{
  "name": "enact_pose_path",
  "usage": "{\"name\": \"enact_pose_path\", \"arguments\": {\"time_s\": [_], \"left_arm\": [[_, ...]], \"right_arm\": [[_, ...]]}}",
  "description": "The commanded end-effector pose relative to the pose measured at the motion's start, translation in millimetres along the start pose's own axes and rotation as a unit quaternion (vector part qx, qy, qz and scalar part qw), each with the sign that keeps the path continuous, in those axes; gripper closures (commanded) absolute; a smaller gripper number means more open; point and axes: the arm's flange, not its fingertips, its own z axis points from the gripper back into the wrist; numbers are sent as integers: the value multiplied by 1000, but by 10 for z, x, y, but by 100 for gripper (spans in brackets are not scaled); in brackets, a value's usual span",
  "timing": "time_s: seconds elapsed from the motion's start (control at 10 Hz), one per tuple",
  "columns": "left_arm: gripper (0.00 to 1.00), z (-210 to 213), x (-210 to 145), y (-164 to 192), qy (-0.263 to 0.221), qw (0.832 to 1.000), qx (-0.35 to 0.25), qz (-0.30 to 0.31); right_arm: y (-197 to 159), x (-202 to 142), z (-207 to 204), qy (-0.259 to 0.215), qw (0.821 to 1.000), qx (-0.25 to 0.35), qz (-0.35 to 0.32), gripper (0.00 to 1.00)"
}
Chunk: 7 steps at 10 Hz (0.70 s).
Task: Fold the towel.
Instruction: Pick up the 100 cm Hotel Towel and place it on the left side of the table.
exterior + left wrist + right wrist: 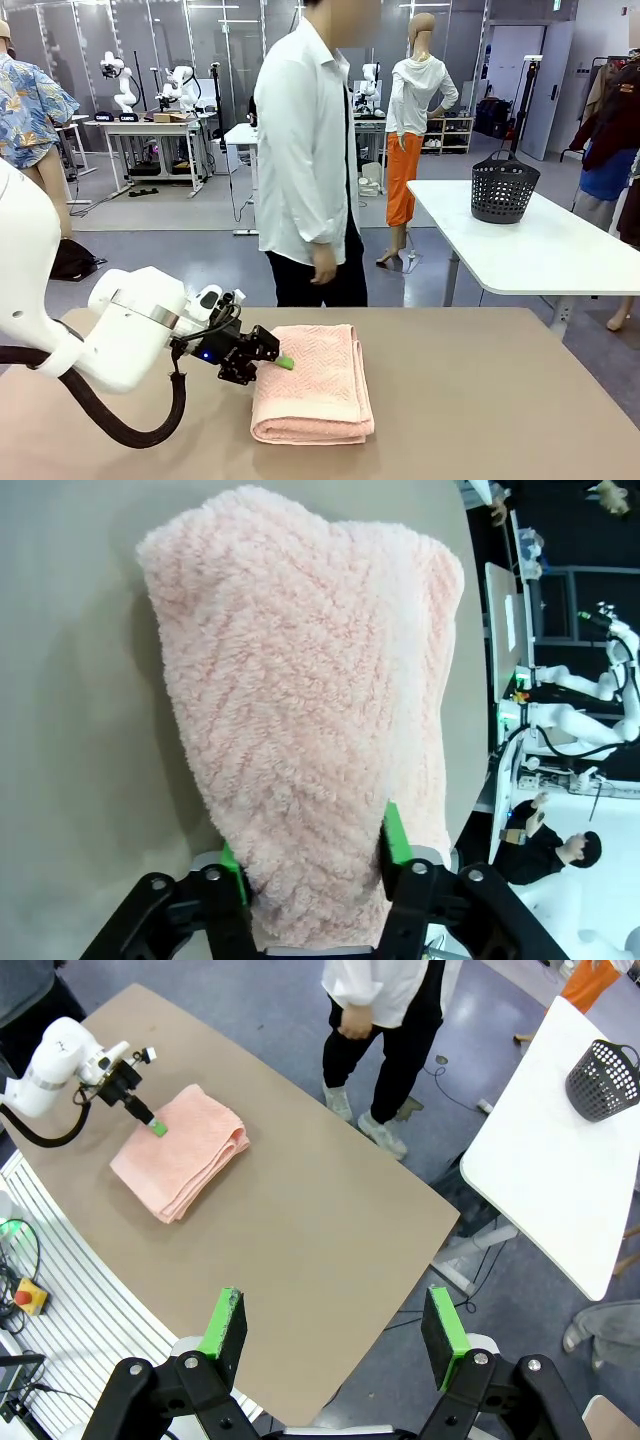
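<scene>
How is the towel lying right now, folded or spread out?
Folded. The towel lies on the table as a compact stack, layered edges showing along one side. The left gripper straddles one end.

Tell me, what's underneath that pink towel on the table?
The towel lies folded, flat on the brown table, layers stacked. The left gripper has its green pads around one edge. Whatever lies between the folds is covered.

The front view looks low across the table (480, 400) toward its far edge, where a person (305, 160) stands. The left wrist view sits very near the towel (310, 730), looking along it between its own fingers. The right wrist view looks down from high up, sharing table, towel (180, 1150) and person (385, 1020) with the front view.
</scene>
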Motion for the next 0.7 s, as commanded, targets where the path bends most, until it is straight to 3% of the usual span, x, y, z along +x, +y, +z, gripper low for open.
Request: {"name": "enact_pose_path", "arguments": {"time_s": [0.0,0.1,0.2,0.3,0.5,0.6], "left_arm": [[100,52,-39,-31,-11,1000,-3,-7],[92,73,-18,-56,-9,1000,-2,-8],[100,113,13,-75,-10,1000,-3,-9],[100,199,59,-71,-11,1000,0,-11],[100,434,191,47,32,999,22,-24],[100,628,232,135,25,999,21,-21]], "right_arm": [[-9,7,10,0,1000,-3,-3,11],[-9,7,10,0,1000,-3,-3,11],[-9,7,10,0,1000,-3,-3,11],[-9,7,10,0,1000,-3,-3,11],[-9,7,10,0,1000,-3,-3,11],[-9,7,10,0,1000,-3,-3,11]]}}
